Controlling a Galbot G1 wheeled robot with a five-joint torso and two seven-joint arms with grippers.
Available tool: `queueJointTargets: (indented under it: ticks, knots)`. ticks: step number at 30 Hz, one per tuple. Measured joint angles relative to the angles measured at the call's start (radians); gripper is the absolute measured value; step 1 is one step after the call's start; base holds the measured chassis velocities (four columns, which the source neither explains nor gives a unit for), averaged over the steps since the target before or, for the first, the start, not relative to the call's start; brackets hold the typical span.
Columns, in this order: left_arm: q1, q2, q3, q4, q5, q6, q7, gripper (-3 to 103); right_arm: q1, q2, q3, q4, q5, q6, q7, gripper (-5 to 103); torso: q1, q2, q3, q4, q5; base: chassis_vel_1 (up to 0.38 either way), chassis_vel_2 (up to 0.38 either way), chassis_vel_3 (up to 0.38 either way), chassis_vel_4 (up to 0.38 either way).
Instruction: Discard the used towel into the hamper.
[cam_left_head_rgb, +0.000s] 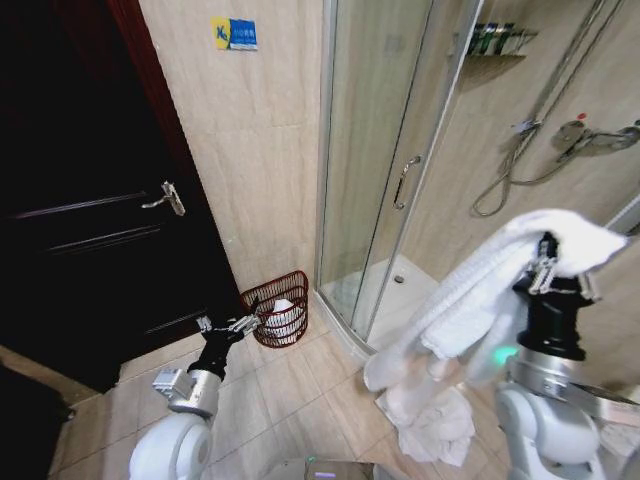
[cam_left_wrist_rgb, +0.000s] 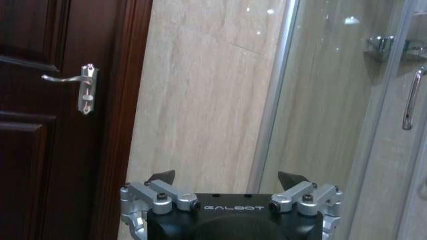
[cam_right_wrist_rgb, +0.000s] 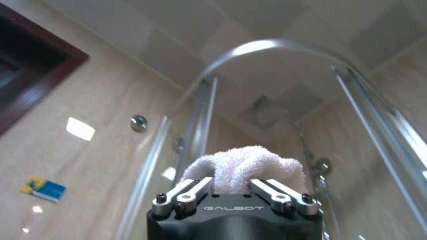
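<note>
My right gripper (cam_left_head_rgb: 553, 262) is raised at the right and shut on a white towel (cam_left_head_rgb: 470, 300). The towel drapes over the gripper and hangs down to the left toward the floor. In the right wrist view the towel (cam_right_wrist_rgb: 243, 167) bulges up between the closed fingers (cam_right_wrist_rgb: 190, 192), above the gripper (cam_right_wrist_rgb: 233, 187) body. The hamper (cam_left_head_rgb: 280, 308), a small reddish-brown wire basket with white cloth inside, stands on the floor against the wall beside the shower. My left gripper (cam_left_head_rgb: 232, 325) hangs low just left of the hamper, open and holding nothing; its spread fingertips (cam_left_wrist_rgb: 163, 176) flank the gripper (cam_left_wrist_rgb: 228, 177) in the left wrist view.
A dark wooden door (cam_left_head_rgb: 90, 200) with a metal handle (cam_left_head_rgb: 166, 198) fills the left side. The curved glass shower cabin (cam_left_head_rgb: 400, 170) stands right of the hamper. More white towels (cam_left_head_rgb: 435, 425) lie crumpled on the tiled floor near my base.
</note>
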Motion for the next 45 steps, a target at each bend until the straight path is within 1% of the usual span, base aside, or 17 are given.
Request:
queueJointTargets:
  ticks: [2,3,6,13,22,30,37,41,44,45]
  knots:
    - [0.0,0.0,0.0,0.0,0.0,0.0,0.0,100,0.027,-0.047,0.006,0.002,0.023,-0.022,0.001,7,0.0,0.0,0.0,0.0,0.0003,0.0,0.0,0.0,0.0]
    - [0.0,0.0,0.0,0.0,0.0,0.0,0.0,100,0.027,-0.047,0.006,0.002,0.023,-0.022,0.001,7,0.0,0.0,0.0,0.0,0.0003,0.0,0.0,0.0,0.0]
    - [0.0,0.0,0.0,0.0,0.0,0.0,0.0,100,0.058,-0.091,0.015,0.001,0.045,-0.051,0.005,7,0.0,0.0,0.0,0.0,0.0001,0.0,0.0,0.0,0.0]
    - [0.0,0.0,0.0,0.0,0.0,0.0,0.0,100,0.064,-0.097,0.006,0.014,0.053,-0.075,0.007,7,0.0,0.0,0.0,0.0,0.0002,0.0,0.0,0.0,0.0]
    - [0.0,0.0,0.0,0.0,0.0,0.0,0.0,100,0.06,-0.097,0.003,0.033,0.052,-0.081,0.004,7,0.0,0.0,0.0,-0.0001,0.0004,0.026,0.024,-0.036,-0.043]
    - [0.0,0.0,0.0,0.0,0.0,0.0,0.0,100,0.056,-0.096,0.004,0.051,0.053,-0.091,0.004,7,0.0,0.0,0.0,0.0002,-0.0005,0.118,0.118,-0.116,-0.105]
    - [0.0,0.0,0.0,0.0,0.0,0.0,0.0,100,0.054,-0.102,-0.005,0.061,0.069,-0.087,-0.002,7,0.0,0.0,0.0,0.0,0.0002,0.047,0.065,-0.05,-0.054]
    - [0.0,0.0,0.0,0.0,0.0,0.0,0.0,100,0.077,-0.126,-0.006,0.057,0.102,-0.081,-0.021,7,0.0,0.0,0.0,-0.0002,0.0006,0.0,0.0,0.0,0.0]
    - [0.0,0.0,0.0,0.0,0.0,0.0,0.0,100,0.126,-0.166,-0.002,0.041,0.148,-0.083,-0.033,7,0.0,0.0,0.0,-0.0001,0.0004,0.0,0.0,0.0,0.0]
    - [0.0,0.0,0.0,0.0,0.0,0.0,0.0,100,0.126,-0.166,-0.002,0.041,0.148,-0.083,-0.033,7,0.0,0.0,0.0,-0.0001,0.0004,0.0,0.0,0.0,0.0]
